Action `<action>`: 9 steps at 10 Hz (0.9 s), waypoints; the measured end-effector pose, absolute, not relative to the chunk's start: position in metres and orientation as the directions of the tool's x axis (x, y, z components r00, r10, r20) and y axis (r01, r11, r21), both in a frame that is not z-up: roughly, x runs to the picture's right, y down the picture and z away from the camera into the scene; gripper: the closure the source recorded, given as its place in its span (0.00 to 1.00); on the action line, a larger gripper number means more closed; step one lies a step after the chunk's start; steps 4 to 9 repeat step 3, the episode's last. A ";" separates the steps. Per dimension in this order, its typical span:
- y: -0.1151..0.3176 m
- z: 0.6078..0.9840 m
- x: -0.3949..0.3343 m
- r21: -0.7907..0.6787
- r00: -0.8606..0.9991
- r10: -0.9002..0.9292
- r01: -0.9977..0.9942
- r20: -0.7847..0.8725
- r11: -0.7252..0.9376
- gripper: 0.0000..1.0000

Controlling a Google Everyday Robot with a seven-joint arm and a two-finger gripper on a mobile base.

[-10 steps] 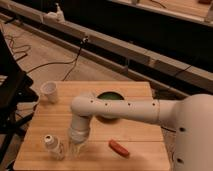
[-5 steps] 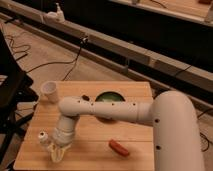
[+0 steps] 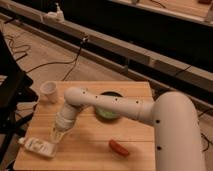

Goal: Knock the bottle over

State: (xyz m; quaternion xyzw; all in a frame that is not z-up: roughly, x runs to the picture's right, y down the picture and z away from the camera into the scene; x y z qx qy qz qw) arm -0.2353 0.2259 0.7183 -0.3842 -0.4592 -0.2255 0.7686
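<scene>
The bottle (image 3: 39,146), small, whitish and translucent, lies on its side near the front left corner of the wooden table (image 3: 90,155). Its white cap points left toward the table's edge. My gripper (image 3: 58,134) hangs at the end of the white arm (image 3: 100,104), just right of the bottle and slightly above it, well clear of the tabletop. It looks to be clear of the bottle's right end.
A white cup (image 3: 49,90) stands at the table's back left. A green bowl (image 3: 108,109) sits mid-table, partly behind the arm. A red sausage-like object (image 3: 119,147) lies front right. Cables run across the floor at left.
The bottle stood upright at the front left before; now it lies on its side. My gripper swept left to it and now sits just beside it.
</scene>
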 end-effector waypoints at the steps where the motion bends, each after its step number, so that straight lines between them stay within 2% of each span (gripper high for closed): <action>1: 0.210 0.730 -0.224 -0.391 0.510 0.000 0.659 0.860 0.642 1.00; 9: 0.203 0.734 -0.217 -0.396 0.527 -0.001 0.640 0.850 0.659 0.98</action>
